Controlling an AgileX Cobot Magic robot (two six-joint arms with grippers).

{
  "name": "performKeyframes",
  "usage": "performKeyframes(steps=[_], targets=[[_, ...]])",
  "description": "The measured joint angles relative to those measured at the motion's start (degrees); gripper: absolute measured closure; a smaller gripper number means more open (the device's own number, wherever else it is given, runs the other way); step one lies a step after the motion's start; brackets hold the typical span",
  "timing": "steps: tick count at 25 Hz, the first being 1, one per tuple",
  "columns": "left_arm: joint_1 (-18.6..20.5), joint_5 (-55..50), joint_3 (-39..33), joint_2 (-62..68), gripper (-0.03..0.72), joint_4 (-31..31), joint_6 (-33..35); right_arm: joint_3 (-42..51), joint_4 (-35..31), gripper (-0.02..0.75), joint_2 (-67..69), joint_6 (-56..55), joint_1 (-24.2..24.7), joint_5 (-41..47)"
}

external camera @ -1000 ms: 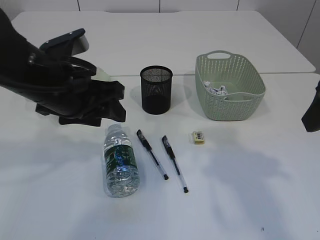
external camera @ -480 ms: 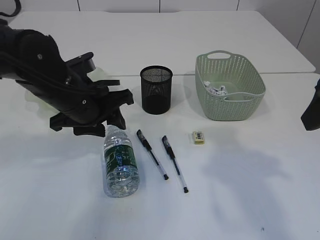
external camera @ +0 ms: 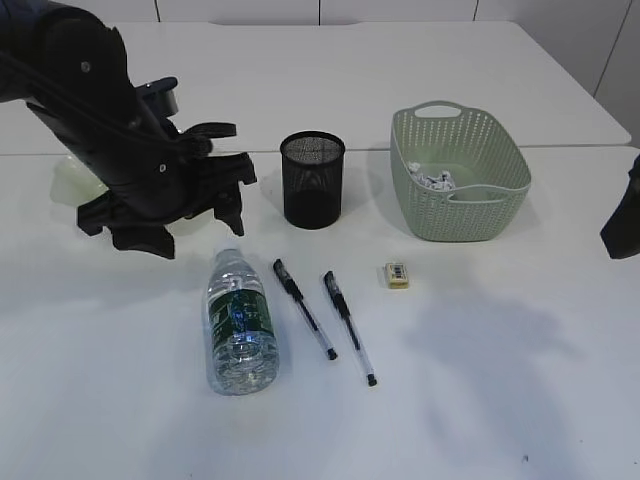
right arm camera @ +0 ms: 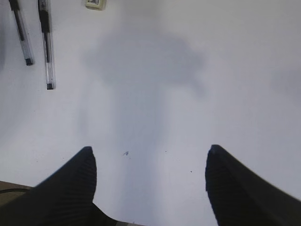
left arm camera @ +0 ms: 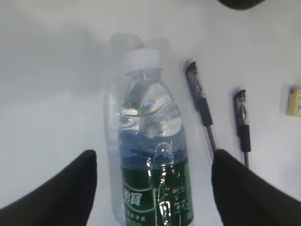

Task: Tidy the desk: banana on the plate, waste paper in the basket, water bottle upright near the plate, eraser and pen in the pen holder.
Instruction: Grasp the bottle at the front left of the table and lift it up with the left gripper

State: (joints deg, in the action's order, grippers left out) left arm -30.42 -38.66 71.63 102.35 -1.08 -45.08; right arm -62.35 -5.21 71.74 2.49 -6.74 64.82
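A clear water bottle [external camera: 240, 325] with a green label lies on its side on the white table, cap toward the back. Two black pens [external camera: 303, 308] [external camera: 348, 325] lie right of it, and a yellow eraser [external camera: 397, 274] lies further right. My left gripper [external camera: 232, 195] hovers open and empty behind the bottle's cap end. In the left wrist view its jaws [left arm camera: 153, 157] frame the bottle [left arm camera: 150, 117] from above. My right gripper [external camera: 620, 230] is open and empty over bare table [right arm camera: 150, 155]. The pale plate [external camera: 68, 185] is mostly hidden by the left arm. No banana is visible.
A black mesh pen holder [external camera: 313, 178] stands at the back centre. A green basket [external camera: 470, 215] with crumpled paper [external camera: 435, 180] inside stands to its right. The pens [right arm camera: 21, 33] [right arm camera: 46, 42] and eraser [right arm camera: 95, 4] also show in the right wrist view.
My left arm has shifted over the bottle's cap end and now sits lower and further back, uncovering the cap. The bottle, pens, eraser and right arm have not moved.
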Motion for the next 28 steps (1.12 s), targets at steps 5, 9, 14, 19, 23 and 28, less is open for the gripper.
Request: performKeyframes(steps=[5,9,14,19,23,28], targets=[[-0.20,0.09,0.13,2.05,0.102,0.00,-3.36,0.00,0.00,0.202,0.00,0.00,0.00,-0.13],[-0.87,-0.50,0.13,4.65,0.102,0.10,-5.99,0.00,0.00,0.202,0.00,0.00,0.00,0.09],[-1.69,0.60,0.55,6.33,0.102,0.10,-7.87,0.00,0.00,0.202,0.00,0.02,0.00,0.09],[-1.69,-0.19,3.82,8.97,0.104,-0.38,-8.05,0.00,0.00,0.202,0.00,0.12,0.00,0.09],[-1.69,-1.83,6.68,10.86,0.104,-1.44,-8.14,0.00,0.00,0.202,0.00,0.12,0.00,0.09],[-1.69,-2.76,7.27,12.14,0.104,-1.70,-8.82,0.00,0.00,0.202,0.00,0.12,0.00,0.09]])
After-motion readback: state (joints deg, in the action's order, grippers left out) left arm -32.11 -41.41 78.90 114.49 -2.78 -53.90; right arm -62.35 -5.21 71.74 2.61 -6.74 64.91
